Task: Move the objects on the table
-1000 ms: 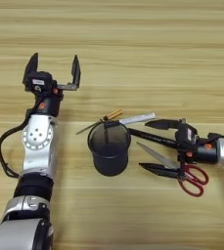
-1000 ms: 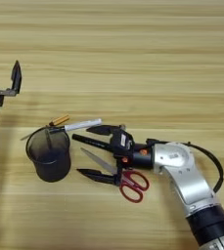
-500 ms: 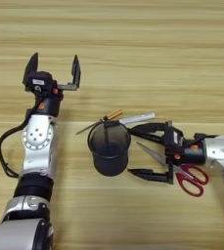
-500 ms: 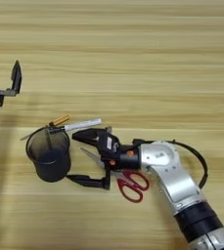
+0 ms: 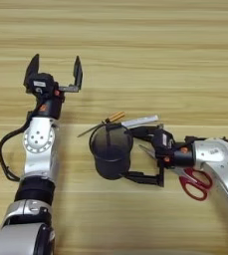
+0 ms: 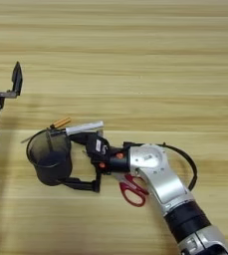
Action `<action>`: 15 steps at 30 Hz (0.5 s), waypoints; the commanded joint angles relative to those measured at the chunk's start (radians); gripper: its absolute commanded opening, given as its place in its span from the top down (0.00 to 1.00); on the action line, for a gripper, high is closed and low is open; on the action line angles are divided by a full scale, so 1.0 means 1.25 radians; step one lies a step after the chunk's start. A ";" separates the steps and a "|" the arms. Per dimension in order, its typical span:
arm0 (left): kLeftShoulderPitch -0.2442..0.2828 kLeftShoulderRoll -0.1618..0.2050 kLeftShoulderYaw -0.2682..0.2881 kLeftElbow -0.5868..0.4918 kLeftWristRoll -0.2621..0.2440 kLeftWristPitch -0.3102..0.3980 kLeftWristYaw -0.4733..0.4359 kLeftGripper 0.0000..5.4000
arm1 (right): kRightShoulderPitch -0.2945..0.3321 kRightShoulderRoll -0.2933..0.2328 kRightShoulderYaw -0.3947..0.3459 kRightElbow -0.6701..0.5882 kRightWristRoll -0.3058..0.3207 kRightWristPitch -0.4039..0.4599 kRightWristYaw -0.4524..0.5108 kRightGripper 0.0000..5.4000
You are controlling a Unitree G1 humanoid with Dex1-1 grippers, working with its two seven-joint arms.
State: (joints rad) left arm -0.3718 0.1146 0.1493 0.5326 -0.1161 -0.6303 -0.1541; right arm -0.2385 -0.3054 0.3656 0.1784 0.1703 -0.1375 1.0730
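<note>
On the table (image 5: 185, 60), black wire-mesh pen cup (image 5: 110, 155) upright.

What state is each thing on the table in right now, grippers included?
pen cup: upright, apparently empty, between the right gripper's fingers.
right gripper: open, fingers on either side of the cup.
left gripper: open, holding nothing, away from the objects.
scissors: lying flat, partly under the right gripper.
white pen: lying flat behind the cup.
amber-handled tool: lying flat behind the cup.
</note>
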 commanded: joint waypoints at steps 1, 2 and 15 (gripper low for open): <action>-0.005 0.000 -0.003 0.004 0.007 -0.004 0.003 0.00 | -0.018 0.008 0.005 0.010 -0.009 0.002 -0.003 0.00; -0.006 0.000 -0.003 0.005 0.007 -0.004 0.003 0.00 | -0.018 0.010 0.005 0.012 -0.009 0.002 -0.002 0.00; -0.009 0.000 -0.003 0.007 0.007 -0.005 0.004 0.00 | -0.034 0.033 0.006 0.053 -0.012 -0.010 0.000 0.00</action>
State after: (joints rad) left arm -0.3719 0.1142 0.1495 0.5332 -0.1161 -0.6319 -0.1536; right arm -0.2539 -0.2709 0.3677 0.2346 0.1673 -0.1417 1.0733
